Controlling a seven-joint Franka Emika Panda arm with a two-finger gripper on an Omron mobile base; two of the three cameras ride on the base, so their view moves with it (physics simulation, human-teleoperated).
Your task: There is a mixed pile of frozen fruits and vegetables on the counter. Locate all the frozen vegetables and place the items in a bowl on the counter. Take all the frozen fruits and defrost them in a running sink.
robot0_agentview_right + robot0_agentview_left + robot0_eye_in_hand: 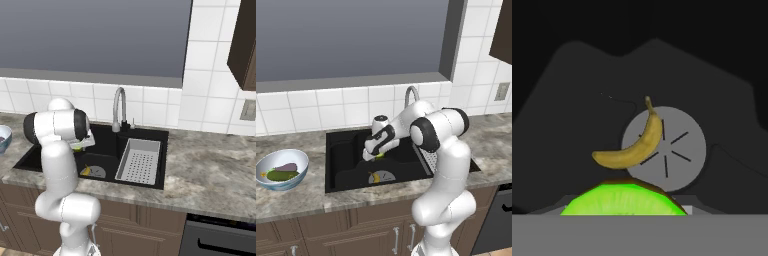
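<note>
Kiwi (624, 199) sits clamped in the tool (375, 155) above the sink (346, 150), probably for release beside the banana (632, 145).

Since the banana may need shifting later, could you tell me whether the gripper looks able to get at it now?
Probably not yet: the gripper hangs over the sink directly above the banana, but the kiwi sits between its jaws, so it would have to let that go first.

The kiwi (624, 199), bright green with brown skin, sits clamped in the end effector (375, 154) above the black sink (346, 150). Below the end effector, the curved yellow banana (632, 145) lies across the round drain. Well off to its side on the tabletop (286, 200), the bowl (271, 162) holds the cucumber (282, 175) and eggplant (287, 167).
</note>
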